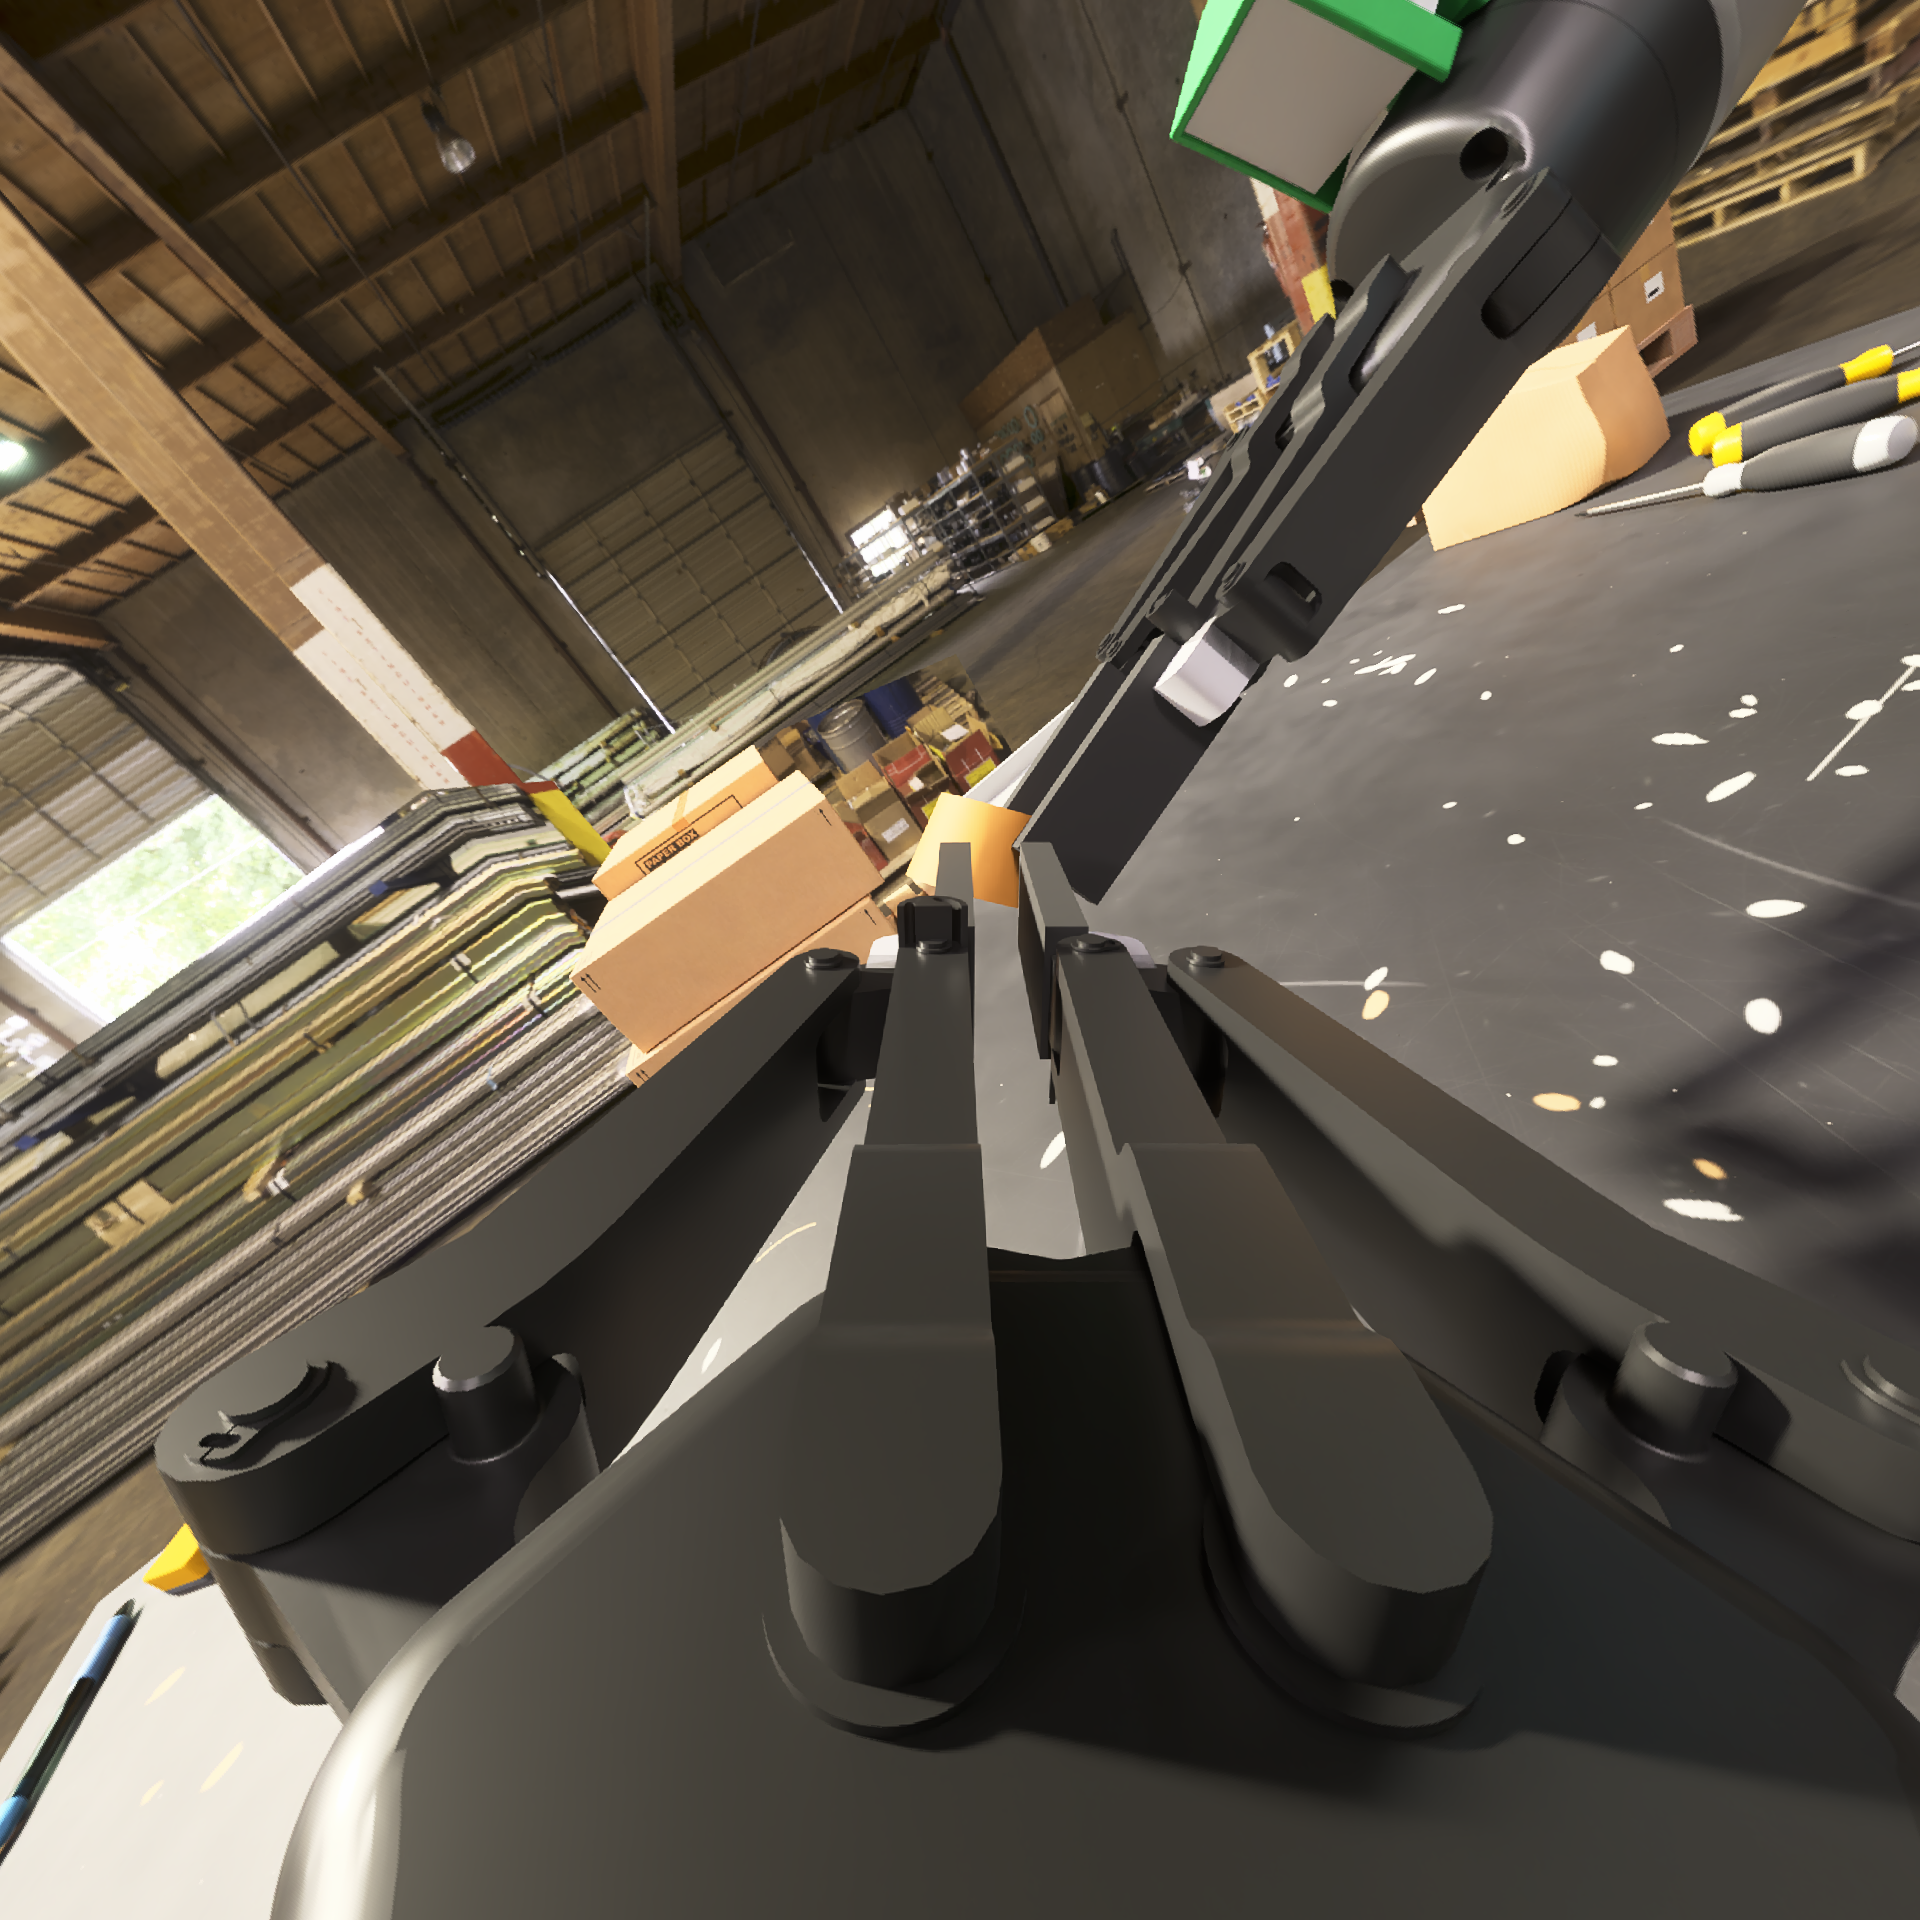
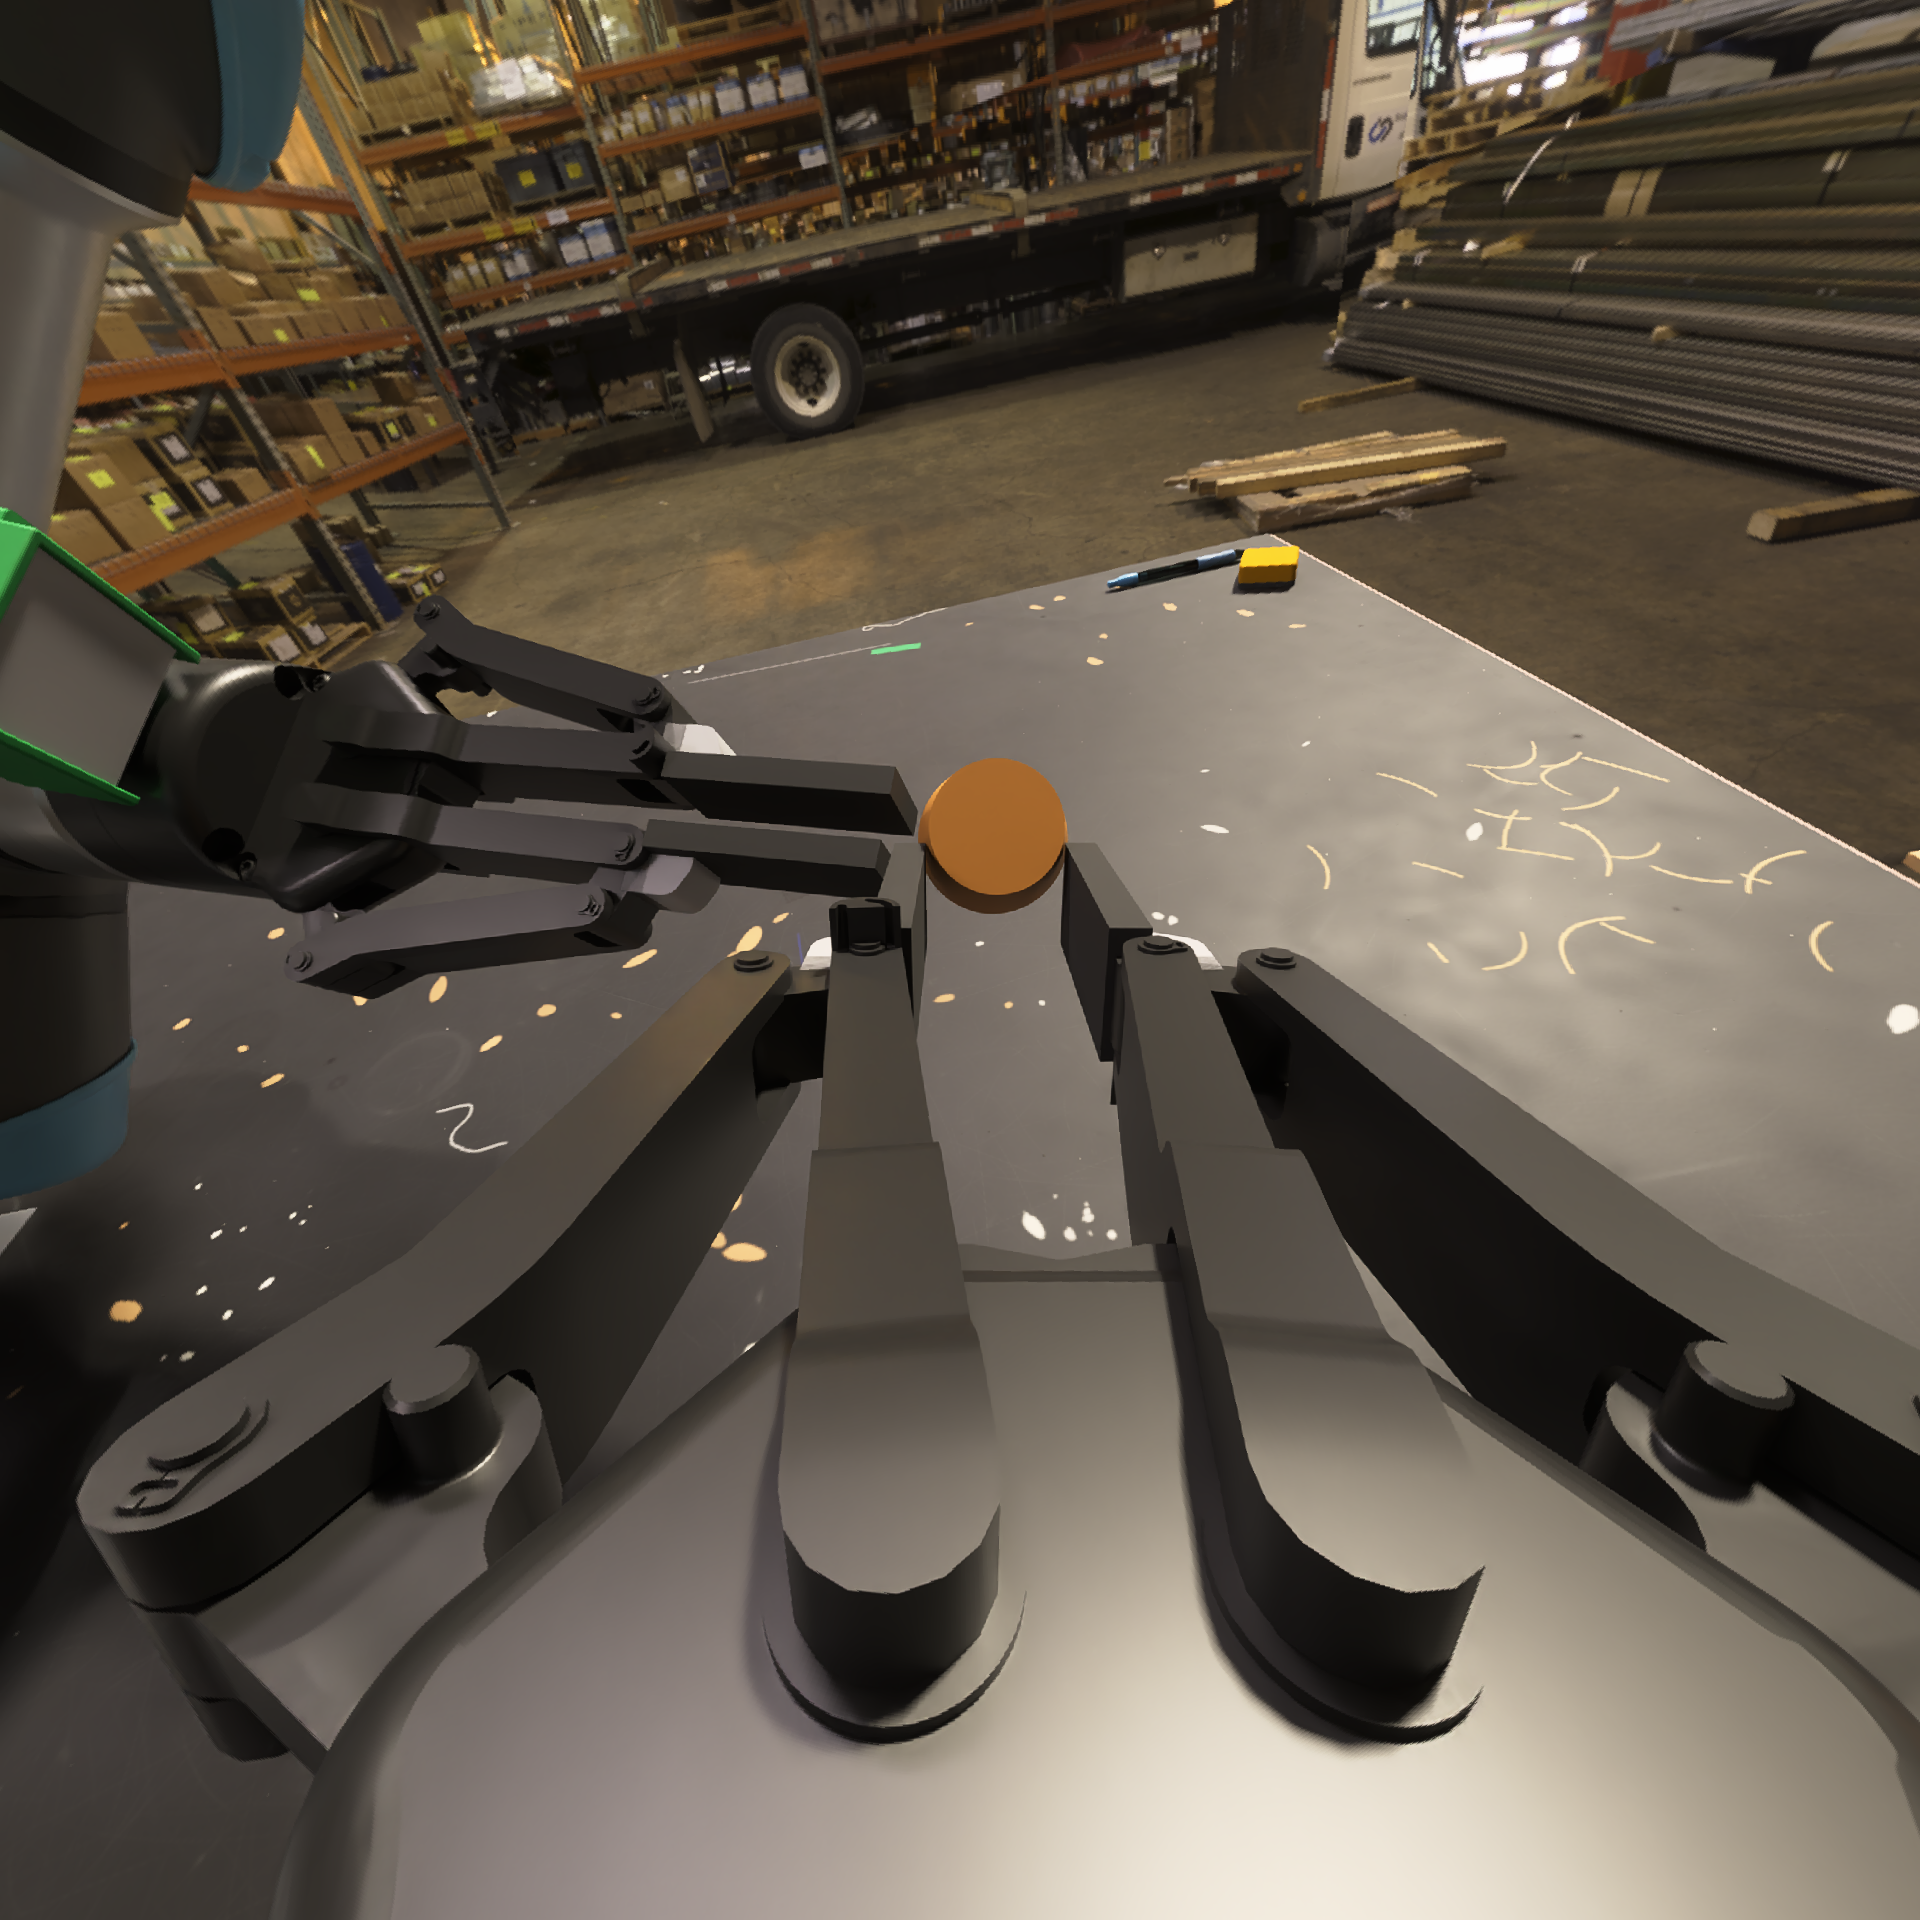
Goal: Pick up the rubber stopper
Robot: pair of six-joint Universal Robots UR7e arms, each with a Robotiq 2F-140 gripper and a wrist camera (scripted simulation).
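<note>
The rubber stopper (image 2: pixel 992 831) is an orange round plug over the dark table (image 2: pixel 1455 1039). My right gripper (image 2: pixel 992 883) has a finger on each side of it and is shut on it. My left gripper (image 2: pixel 899 826) reaches in from the left, its fingers almost together and empty, with the tips right beside the stopper. In the left wrist view the stopper (image 1: pixel 971 847) shows just past my left gripper (image 1: pixel 995 862), partly hidden by its fingers. The right gripper (image 1: pixel 1060 821) comes down from the upper right.
A cardboard box (image 1: pixel 1548 447) and several screwdrivers (image 1: pixel 1808 436) lie on the table behind the right arm. A yellow block (image 2: pixel 1268 566) and a blue pen (image 2: pixel 1174 569) lie at the far table corner. The table's edge runs along the right (image 2: pixel 1662 748).
</note>
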